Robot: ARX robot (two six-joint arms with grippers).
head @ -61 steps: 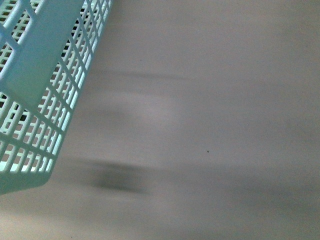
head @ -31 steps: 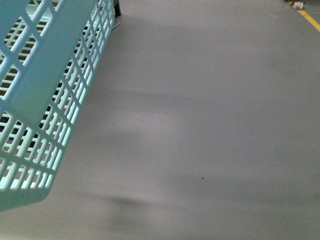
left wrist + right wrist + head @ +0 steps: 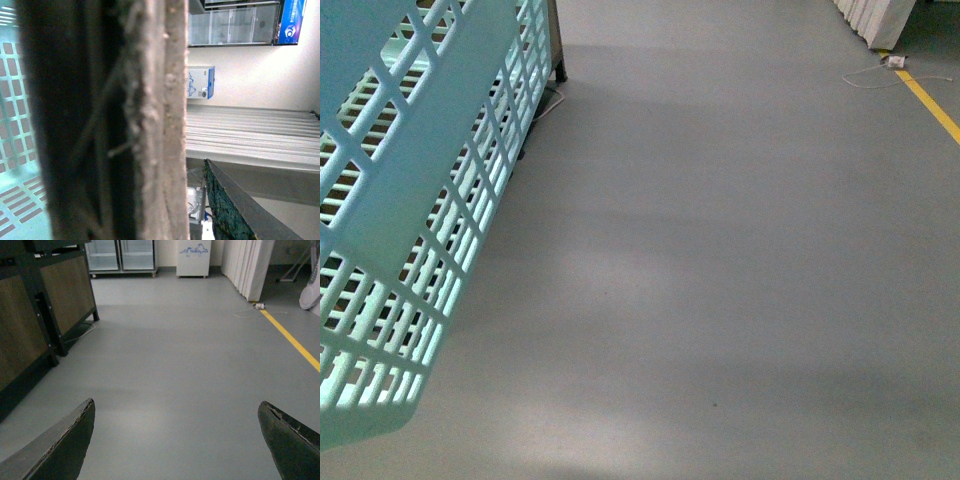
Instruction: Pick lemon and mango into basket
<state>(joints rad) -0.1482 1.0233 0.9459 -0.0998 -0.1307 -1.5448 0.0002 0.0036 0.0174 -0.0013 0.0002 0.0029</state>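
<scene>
Seemingly carried, the basket [image 3: 410,200] hangs tilted by its handle [image 3: 150,100] right against the left gripper [image 3: 160,170], grip unclear, while the right gripper [image 3: 176,407] spreads wide on nothing; lemon, mango unseen.

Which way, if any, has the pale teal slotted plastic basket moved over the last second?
Yes: the lower corner of the pale teal plastic basket was below the dark floor speck, now level with it, so upward; the camera shifted too.

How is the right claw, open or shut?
Open: the right gripper has its two dark fingers far apart, with only bare grey floor between them.
</scene>
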